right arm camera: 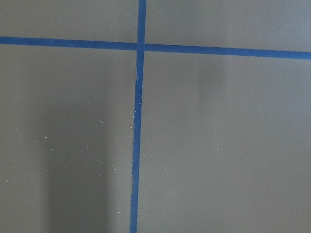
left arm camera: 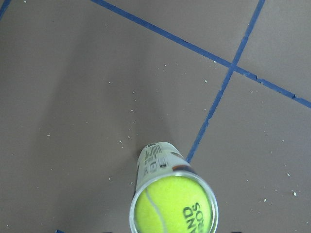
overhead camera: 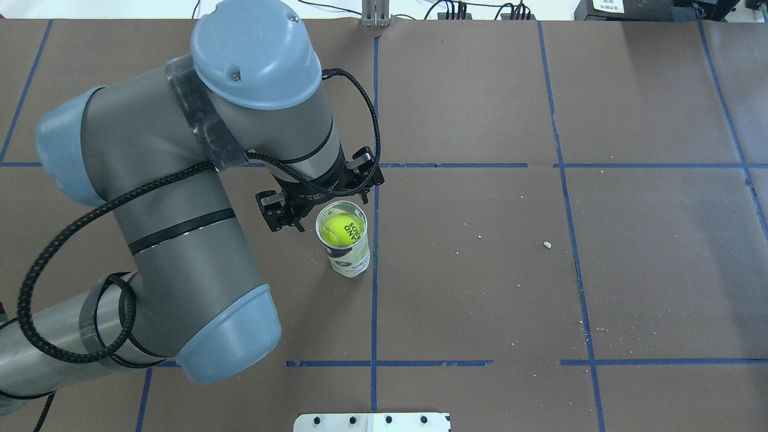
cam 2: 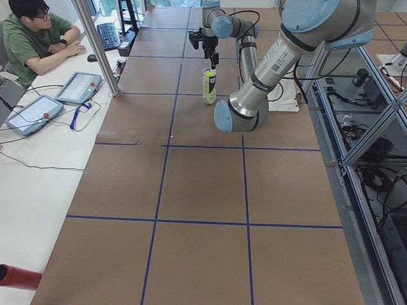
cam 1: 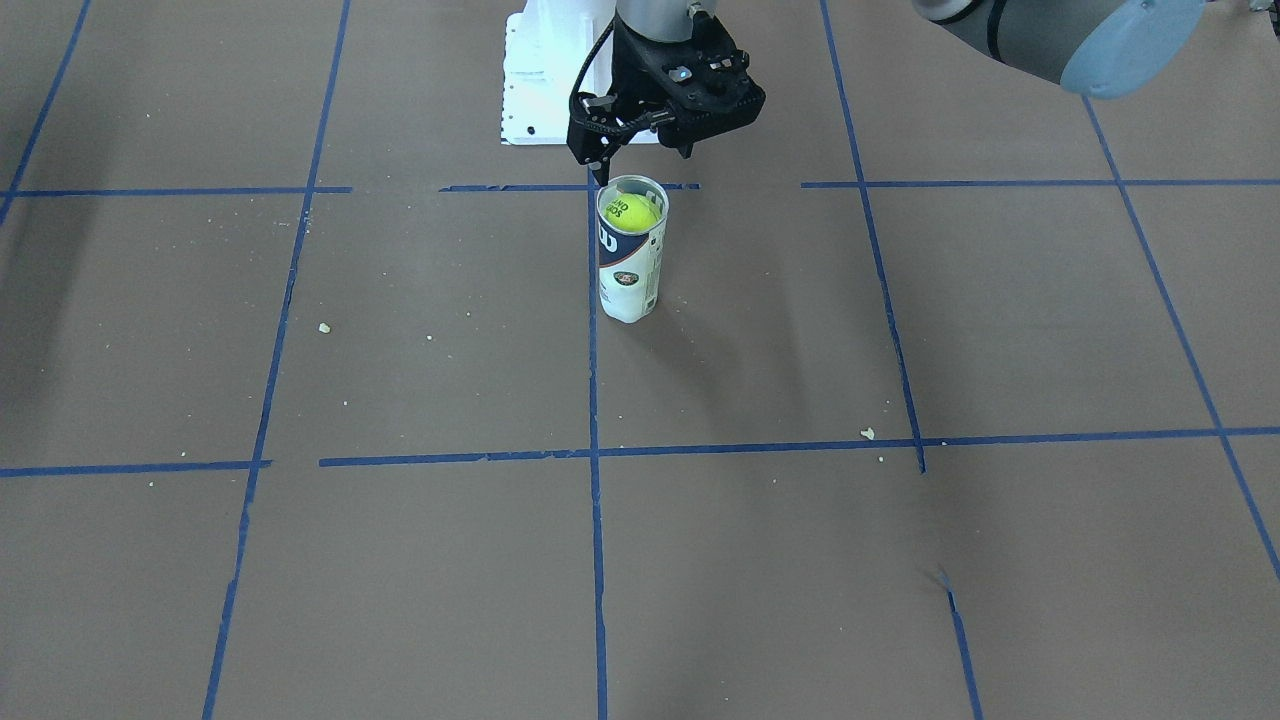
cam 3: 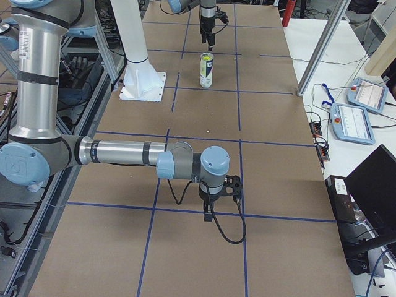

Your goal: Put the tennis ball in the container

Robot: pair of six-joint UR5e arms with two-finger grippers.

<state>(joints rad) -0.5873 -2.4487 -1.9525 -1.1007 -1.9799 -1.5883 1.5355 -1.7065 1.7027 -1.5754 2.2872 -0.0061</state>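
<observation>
The clear container (cam 1: 630, 275) with its navy and white label stands upright near the table's middle, beside a blue tape line. The yellow-green tennis ball (cam 1: 632, 212) sits inside it, just below the rim, lettering up (overhead camera: 341, 230). In the left wrist view the ball (left arm camera: 172, 206) fills the can's mouth (left arm camera: 158, 158). My left gripper (cam 1: 645, 165) hovers open just above and behind the can, holding nothing. My right gripper (cam 3: 213, 207) hangs low over bare table far from the can (cam 3: 206, 69). It shows only in the exterior right view, open and empty.
The white robot base plate (cam 1: 540, 80) lies behind the can. Blue tape lines (overhead camera: 374, 270) grid the brown table, with a few crumbs (cam 1: 867, 433). A seated operator (cam 2: 38, 38) and tablets (cam 2: 79, 86) are at a side desk.
</observation>
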